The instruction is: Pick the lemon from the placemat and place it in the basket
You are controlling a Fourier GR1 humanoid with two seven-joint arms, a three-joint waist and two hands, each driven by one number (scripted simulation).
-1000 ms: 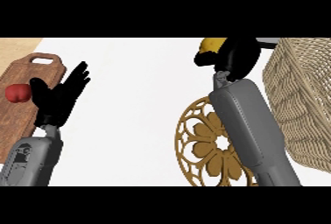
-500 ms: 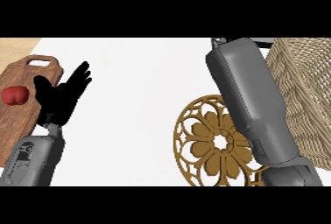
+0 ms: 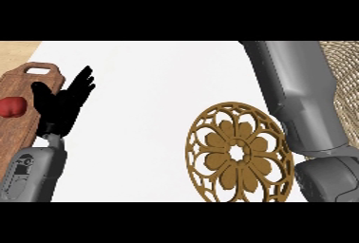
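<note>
— Where's your lemon?
— Out of sight, and so is your right hand: its forearm leaves the top edge beside the basket.
— Your left hand?
— Fingers apart and upright, beside the wooden board; the placemat lies well to its right.

My left hand rests open, fingers straight and pointing up above its wrist. My right forearm stretches away, its hand out of sight.

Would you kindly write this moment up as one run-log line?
left hand: open, resting by board | right hand: out of view, forearm beside basket | lemon: not seen | placemat: no lemon showing
</note>
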